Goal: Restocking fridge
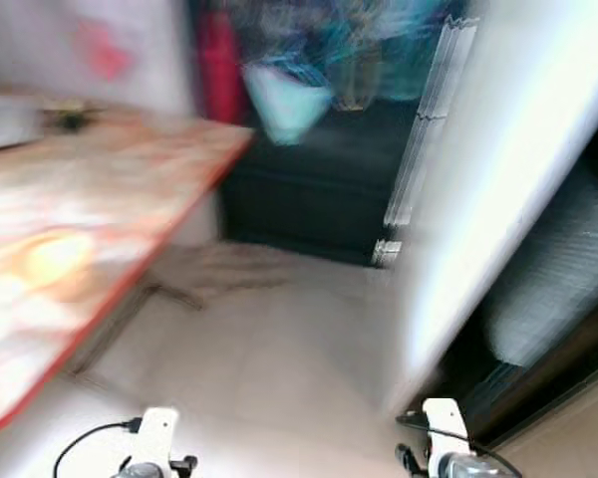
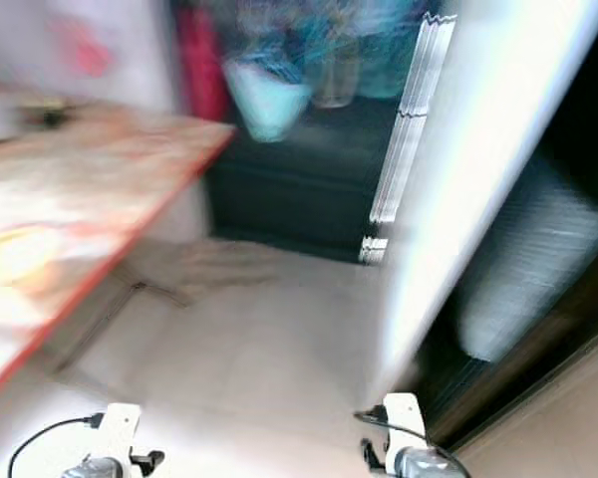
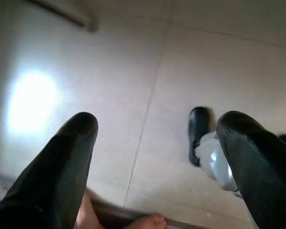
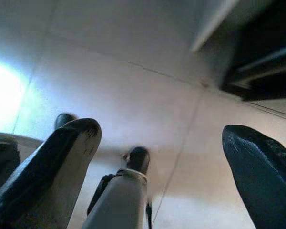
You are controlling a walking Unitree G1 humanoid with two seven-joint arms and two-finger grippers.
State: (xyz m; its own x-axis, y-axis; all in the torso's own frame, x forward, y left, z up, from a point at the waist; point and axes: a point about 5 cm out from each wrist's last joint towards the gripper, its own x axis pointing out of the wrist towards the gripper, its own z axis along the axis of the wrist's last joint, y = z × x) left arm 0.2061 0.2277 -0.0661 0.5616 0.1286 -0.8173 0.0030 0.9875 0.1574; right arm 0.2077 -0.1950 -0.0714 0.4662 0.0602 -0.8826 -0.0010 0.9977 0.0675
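Head views are smearing, so the robot is probably walking or turning: transit step, nothing in hand. Fridge door (image 1: 498,179) is standing open at right, dark interior (image 1: 568,269) behind it; bench (image 1: 70,249) with the red edge is at left, an orange blur (image 1: 55,254) on it, unidentifiable. Left hand (image 3: 157,157) and right hand (image 4: 162,157) are both spread wide and empty, hanging over the floor (image 3: 133,71). Next move needs a settled view, then picking stock.

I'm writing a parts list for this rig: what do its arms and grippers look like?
Each arm ends in a white wrist bracket with a thin black cable looping off it. The left gripper and right gripper each have two long, rounded, glossy black fingers.
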